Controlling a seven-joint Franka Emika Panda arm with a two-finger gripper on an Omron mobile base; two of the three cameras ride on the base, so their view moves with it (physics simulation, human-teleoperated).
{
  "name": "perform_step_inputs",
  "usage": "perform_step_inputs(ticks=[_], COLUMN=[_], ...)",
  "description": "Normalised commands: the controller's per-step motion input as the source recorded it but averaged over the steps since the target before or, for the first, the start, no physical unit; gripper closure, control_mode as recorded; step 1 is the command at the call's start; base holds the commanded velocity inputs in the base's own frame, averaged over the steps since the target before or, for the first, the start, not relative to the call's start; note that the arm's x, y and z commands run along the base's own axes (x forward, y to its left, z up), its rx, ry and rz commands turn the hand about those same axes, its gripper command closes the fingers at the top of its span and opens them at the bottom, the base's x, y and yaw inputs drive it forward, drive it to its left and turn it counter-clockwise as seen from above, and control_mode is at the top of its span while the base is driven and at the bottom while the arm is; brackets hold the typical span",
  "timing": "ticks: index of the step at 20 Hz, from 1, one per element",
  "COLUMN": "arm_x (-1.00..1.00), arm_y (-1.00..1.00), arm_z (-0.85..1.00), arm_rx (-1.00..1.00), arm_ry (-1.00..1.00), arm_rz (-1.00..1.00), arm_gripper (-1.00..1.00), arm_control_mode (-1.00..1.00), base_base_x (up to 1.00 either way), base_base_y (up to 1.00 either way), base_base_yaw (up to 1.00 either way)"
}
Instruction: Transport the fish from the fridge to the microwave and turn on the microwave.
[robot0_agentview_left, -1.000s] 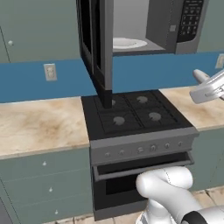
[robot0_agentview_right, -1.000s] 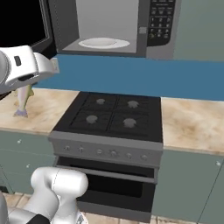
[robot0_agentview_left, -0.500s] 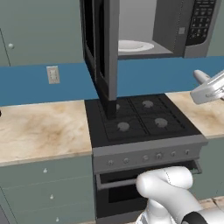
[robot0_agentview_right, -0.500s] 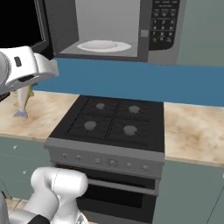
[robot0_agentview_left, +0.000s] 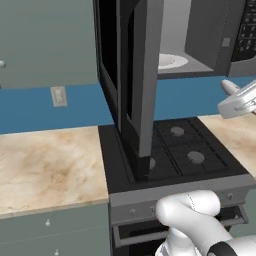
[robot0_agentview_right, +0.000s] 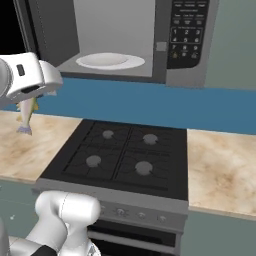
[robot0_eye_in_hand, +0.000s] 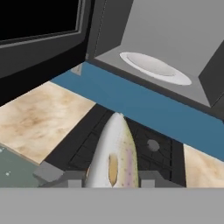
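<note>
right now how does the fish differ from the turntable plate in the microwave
The fish is slender, silver-grey and hangs held by the gripper; the turntable plate is round, white and lies flat inside the open microwave. The fish is outside, over the counter; the plate is inside. Both are pale.

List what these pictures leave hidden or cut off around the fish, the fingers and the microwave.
- Fingers: in the right base view the white hand hides them above the fish; in the hand view the fish partly covers them, so the grip itself is only partly seen.
- Fish head: hidden by the hand in the right base view.
- Microwave keypad: cut by the frame edge in the left base view.
- Turntable: partly blocked by the open door in the left base view.
</note>
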Motion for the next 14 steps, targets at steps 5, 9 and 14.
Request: perform_step_inputs(ticks=[5, 9, 14], arm_x=[0.0, 0.0, 0.0], arm_y=[0.0, 0.0, 0.0], arm_z=[0.0, 0.0, 0.0], arm_rx=[0.0, 0.0, 0.0], arm_ry=[0.0, 0.0, 0.0], arm_rz=[0.0, 0.0, 0.0], arm_gripper=[1.0, 1.0, 1.0], arm_control_mode=[1.0, 1.0, 1.0], base_base_x=[0.46, 0.15, 0.0], base_base_y=[-0.12, -0.05, -0.01], base_base_yaw=[0.0, 0.0, 0.0])
